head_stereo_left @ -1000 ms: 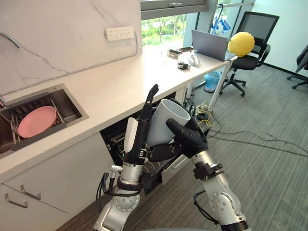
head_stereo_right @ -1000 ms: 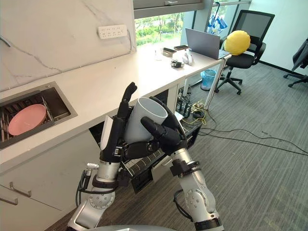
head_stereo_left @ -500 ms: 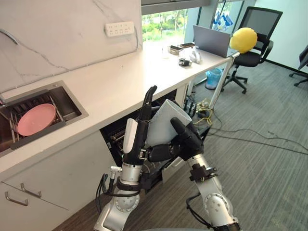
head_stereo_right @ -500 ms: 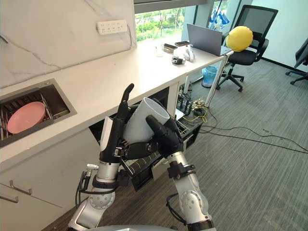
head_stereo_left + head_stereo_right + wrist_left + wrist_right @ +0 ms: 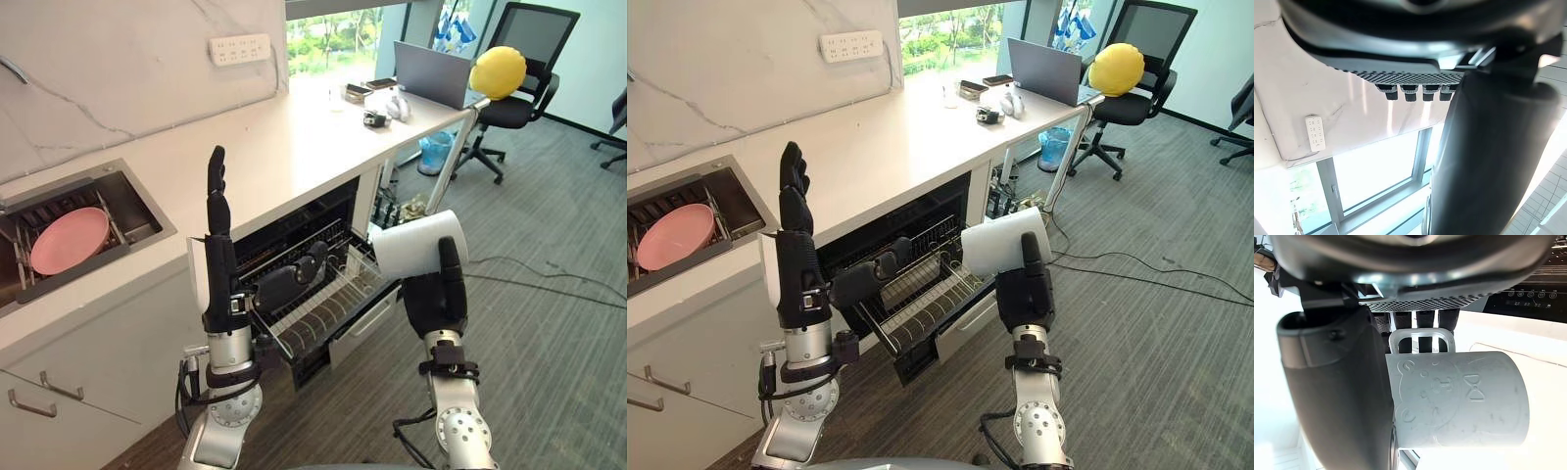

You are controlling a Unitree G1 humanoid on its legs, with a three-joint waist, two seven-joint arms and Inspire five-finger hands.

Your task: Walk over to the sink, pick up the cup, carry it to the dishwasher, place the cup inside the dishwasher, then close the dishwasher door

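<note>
Fingers of the right hand (image 5: 438,294) curl round the pale grey cup (image 5: 419,245), thumb pressed up along its side. In the right wrist view the cup's handle (image 5: 1421,340) sits against the fingers (image 5: 1422,318), and a bear outline is embossed on its wall. The cup lies on its side in the air, just beside the right corner of the wire rack (image 5: 318,299) — the rack stands drawn out of the open dishwasher (image 5: 294,230) under the white counter (image 5: 284,147). The left hand (image 5: 219,279) stands upright before the counter's edge, fingers straight, thumb spread toward the rack, holding nothing. Further left, a pink plate (image 5: 69,242) rests in the sink (image 5: 137,211). At the counter's far end sits a laptop (image 5: 431,83), with an office chair (image 5: 544,29) and a round yellow object (image 5: 498,70) beyond.
</note>
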